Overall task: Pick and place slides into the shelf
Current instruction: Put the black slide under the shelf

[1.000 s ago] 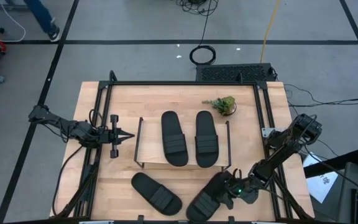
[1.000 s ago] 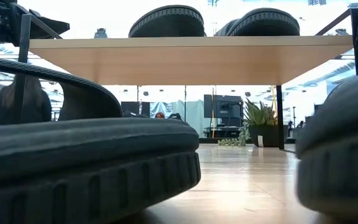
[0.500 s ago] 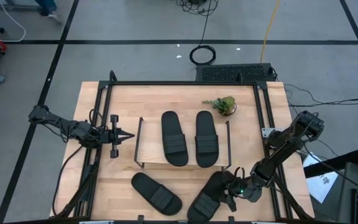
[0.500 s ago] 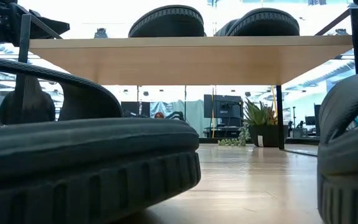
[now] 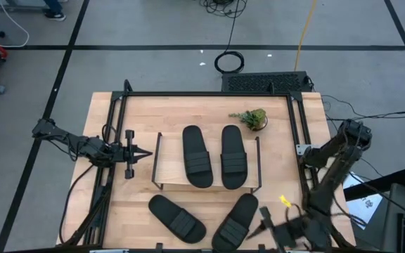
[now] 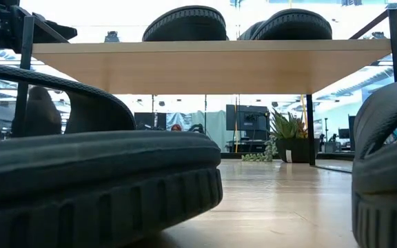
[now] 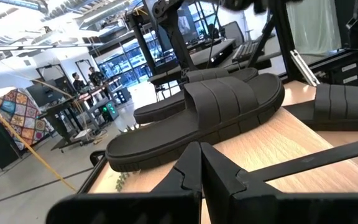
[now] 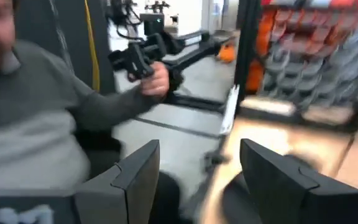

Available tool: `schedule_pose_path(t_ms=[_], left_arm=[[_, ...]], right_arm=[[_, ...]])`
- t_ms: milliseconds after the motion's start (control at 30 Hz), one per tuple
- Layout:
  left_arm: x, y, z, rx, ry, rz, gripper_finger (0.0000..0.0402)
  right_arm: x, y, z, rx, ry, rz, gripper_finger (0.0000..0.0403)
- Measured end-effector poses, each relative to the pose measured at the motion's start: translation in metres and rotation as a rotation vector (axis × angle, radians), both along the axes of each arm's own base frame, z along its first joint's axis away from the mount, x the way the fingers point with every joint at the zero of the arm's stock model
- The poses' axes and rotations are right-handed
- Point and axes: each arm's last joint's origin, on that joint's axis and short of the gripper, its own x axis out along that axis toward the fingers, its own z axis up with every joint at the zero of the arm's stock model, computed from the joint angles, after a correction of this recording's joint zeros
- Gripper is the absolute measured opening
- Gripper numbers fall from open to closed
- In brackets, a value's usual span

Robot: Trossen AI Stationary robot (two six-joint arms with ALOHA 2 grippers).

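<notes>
High view: the left end effector [image 5: 138,153], pressed together, is being held idle beside the low shelf with its light wooden top board [image 5: 207,184], where two black ribbed-strap slides [image 5: 197,156] are lying. Two more [image 5: 177,218] are waiting on the wooden surface [image 5: 139,112] in front. The right end effector [image 5: 269,225], spread and empty, has been pulled off the right-hand one, so that grasp is being abandoned. The right wrist view is showing a person [image 8: 36,118] beyond.

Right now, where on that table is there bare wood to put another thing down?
Bare wood lies behind the shelf, left of the plant, and at the front-left corner beside a slide. The shelf top is crowded by two slides; another slide fills the front-right.
</notes>
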Motion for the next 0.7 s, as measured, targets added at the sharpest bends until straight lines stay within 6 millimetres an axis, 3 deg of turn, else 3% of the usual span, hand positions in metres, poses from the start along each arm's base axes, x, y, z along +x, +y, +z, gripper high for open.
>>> schedule_pose_path(t_ms=[167, 300, 700], left_arm=[[0.000, 0.000, 0.000, 0.000, 0.000, 0.000, 0.0005], [0.000, 0.000, 0.000, -0.010, 0.001, 0.000, 0.0005], [0.000, 0.000, -0.001, -0.024, 0.006, -0.001, 0.0005]], right_arm=[[0.000, 0.025, 0.018, -0.266, 0.012, -0.201, 0.0212], [0.014, 0.040, 0.002, -0.340, 0.081, -0.260, 0.0212], [0.051, 0.066, -0.045, -0.351, 0.267, -0.362, 0.0196]])
